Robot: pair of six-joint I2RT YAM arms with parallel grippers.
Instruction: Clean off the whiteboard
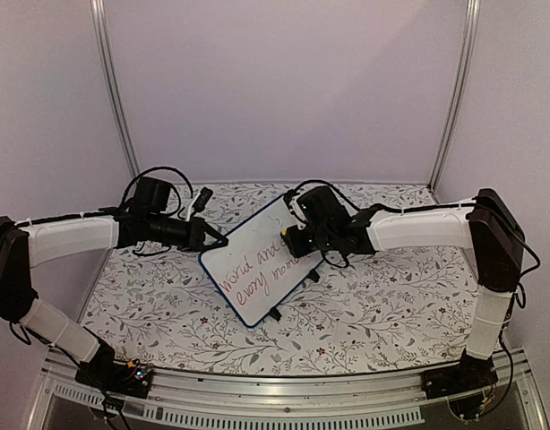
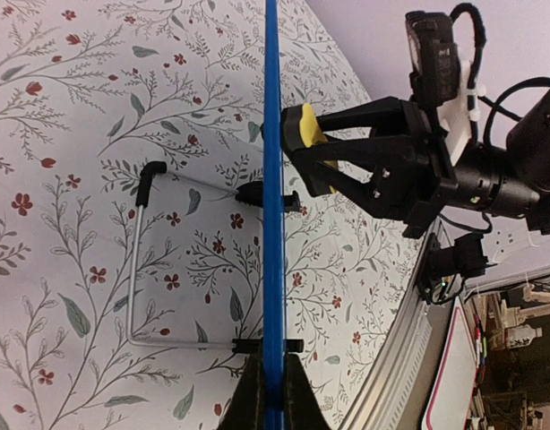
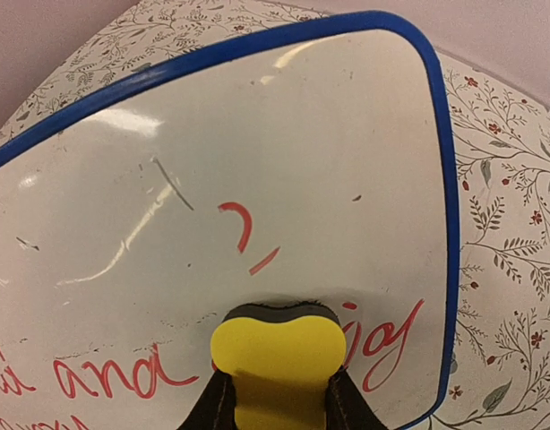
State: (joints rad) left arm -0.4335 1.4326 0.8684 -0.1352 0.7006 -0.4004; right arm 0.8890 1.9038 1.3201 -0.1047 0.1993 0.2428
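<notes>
The whiteboard (image 1: pixel 253 273) stands tilted over the middle of the table, its blue frame around red handwriting. My left gripper (image 1: pixel 214 240) is shut on the board's left edge; in the left wrist view the blue frame (image 2: pixel 272 179) runs straight up from between the fingers (image 2: pixel 273 387). My right gripper (image 1: pixel 298 240) is shut on a yellow eraser (image 3: pixel 277 351), whose dark pad is pressed flat on the board's face (image 3: pixel 257 134) among red words. Red strokes lie above and to both sides of the eraser. Seen edge-on, the eraser (image 2: pixel 304 125) touches the board.
The floral-patterned table (image 1: pixel 365 305) lies under both arms. A wire stand (image 2: pixel 136 269) with black clips sticks out of the board's back. Pale walls and metal posts (image 1: pixel 114 90) close in the back and sides. The aluminium rail (image 1: pixel 284 394) runs along the near edge.
</notes>
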